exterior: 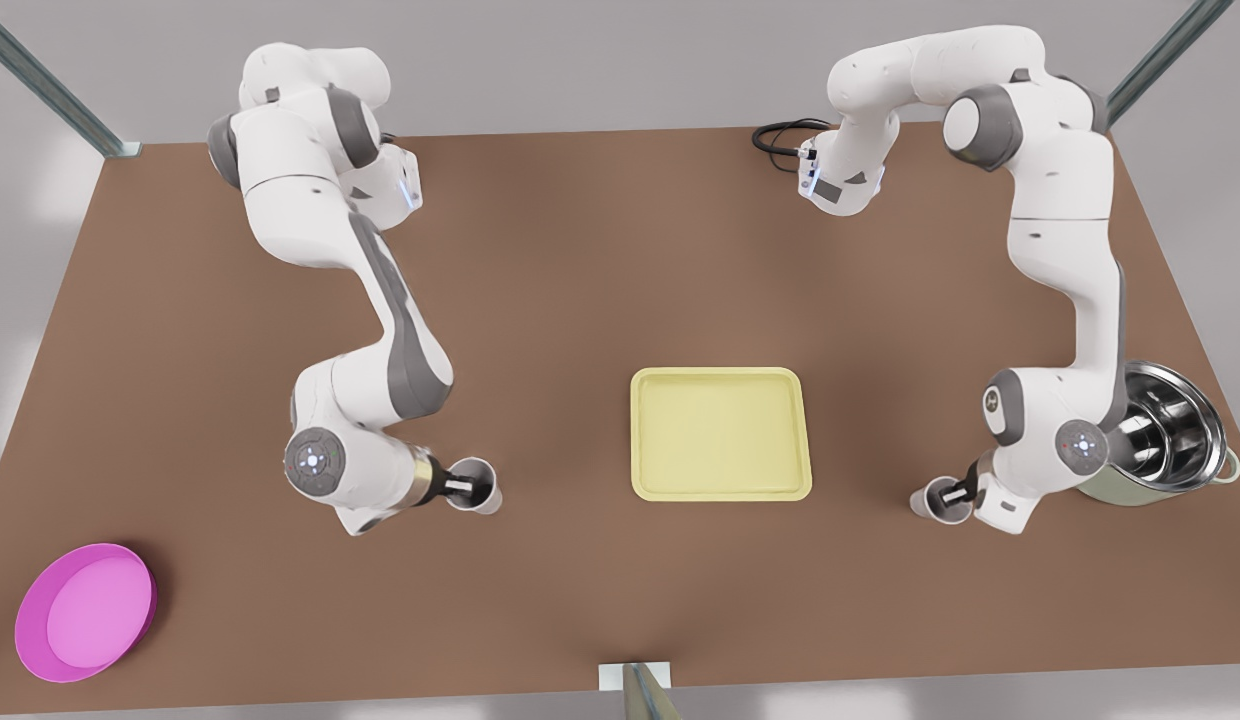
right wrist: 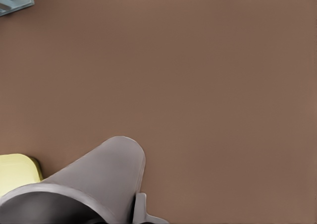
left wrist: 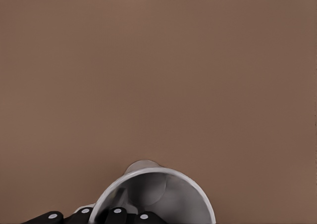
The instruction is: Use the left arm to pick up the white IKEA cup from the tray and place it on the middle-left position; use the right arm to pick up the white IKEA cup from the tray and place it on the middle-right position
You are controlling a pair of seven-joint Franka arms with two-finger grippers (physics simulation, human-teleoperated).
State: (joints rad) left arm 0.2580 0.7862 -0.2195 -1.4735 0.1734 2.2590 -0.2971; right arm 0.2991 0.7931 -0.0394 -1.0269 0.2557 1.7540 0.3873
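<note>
The pale yellow tray (exterior: 641, 430) lies mid-table with nothing on it. My left gripper (exterior: 945, 493) is at the front view's right, pointing down and shut on the rim of a white cup (exterior: 923, 505), between the tray and the steel pot. In the left wrist view that cup (left wrist: 163, 199) hangs below the black fingers (left wrist: 116, 212), low over plain brown tabletop. My right gripper (exterior: 462, 488) is at the front view's left, shut on the rim of the other white cup (exterior: 491, 500). This cup (right wrist: 94, 179) is beside the tray's corner (right wrist: 15, 177).
A steel pot (exterior: 1175, 430) stands close behind the left arm's wrist at the front view's right. A round magenta dish (exterior: 85, 612) sits near the front left corner. A metal bracket (exterior: 635, 685) marks the near table edge. A black cable (exterior: 780, 135) lies at the back.
</note>
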